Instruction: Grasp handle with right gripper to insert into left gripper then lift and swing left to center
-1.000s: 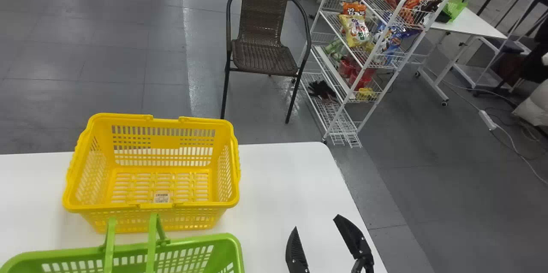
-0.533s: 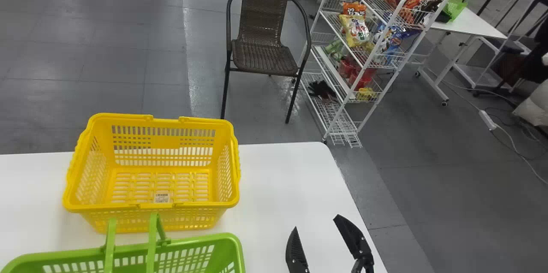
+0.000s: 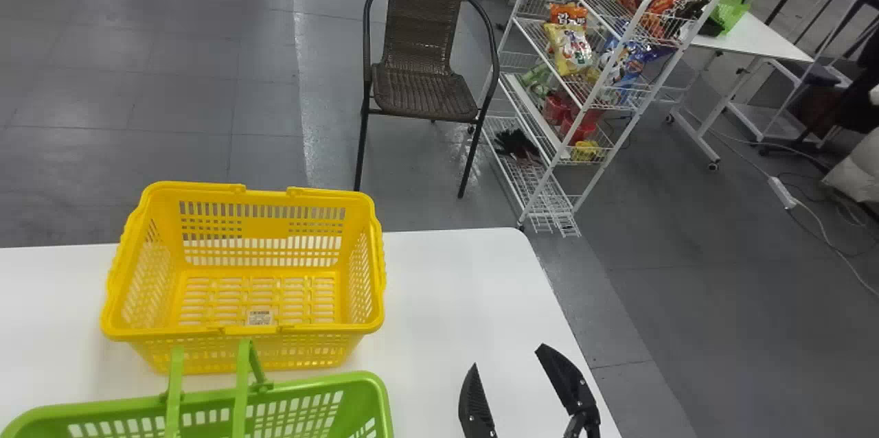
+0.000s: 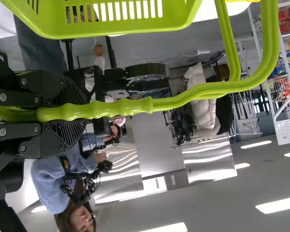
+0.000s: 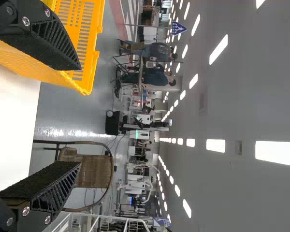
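- Green basket: inward from right edge of table.
- Left gripper clamped on handle; uneven hold could tip basket.
- Right gripper wide, empty.
- Low swing may clip yellow basket.

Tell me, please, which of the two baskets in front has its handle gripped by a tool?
The green basket, nearer the robot: the left tool is closed on its handle. No tool touches the yellow basket, farther off.

Wicker chair; white wire rack just beside, holding snack bags
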`<state>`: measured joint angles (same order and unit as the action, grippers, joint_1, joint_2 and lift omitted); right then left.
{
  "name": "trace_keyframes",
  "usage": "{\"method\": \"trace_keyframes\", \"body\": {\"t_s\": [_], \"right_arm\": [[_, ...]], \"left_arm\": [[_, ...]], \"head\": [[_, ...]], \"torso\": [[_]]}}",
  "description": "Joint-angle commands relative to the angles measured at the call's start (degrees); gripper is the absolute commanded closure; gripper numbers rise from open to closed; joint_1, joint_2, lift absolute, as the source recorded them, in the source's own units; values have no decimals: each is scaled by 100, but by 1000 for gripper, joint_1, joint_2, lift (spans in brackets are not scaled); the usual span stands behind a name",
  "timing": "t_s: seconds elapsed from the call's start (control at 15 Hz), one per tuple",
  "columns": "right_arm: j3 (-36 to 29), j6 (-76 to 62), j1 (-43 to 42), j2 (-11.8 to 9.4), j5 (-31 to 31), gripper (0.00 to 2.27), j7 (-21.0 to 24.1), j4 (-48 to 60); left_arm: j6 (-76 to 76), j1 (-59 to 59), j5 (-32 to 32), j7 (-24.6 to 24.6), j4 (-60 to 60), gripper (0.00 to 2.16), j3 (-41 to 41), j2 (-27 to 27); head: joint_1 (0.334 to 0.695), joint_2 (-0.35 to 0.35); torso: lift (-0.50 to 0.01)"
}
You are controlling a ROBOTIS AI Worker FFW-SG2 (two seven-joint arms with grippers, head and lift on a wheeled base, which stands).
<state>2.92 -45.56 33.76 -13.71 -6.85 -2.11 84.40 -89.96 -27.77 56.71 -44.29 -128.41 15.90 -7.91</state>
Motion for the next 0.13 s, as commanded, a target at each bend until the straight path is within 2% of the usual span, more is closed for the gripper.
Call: {"method": "trace_keyframes", "body": {"t_s": [0.0,0.07], "right_arm": [[7,0,-1,0,0,127,0,-2],[7,0,-1,0,0,127,0,-2]], "left_arm": [[-7,-9,16,-1,0,2135,1,0],[-7,0,16,-1,0,2135,1,0]], "head": [[695,-350],[695,-350]], "torso": [[0],[0]]}}
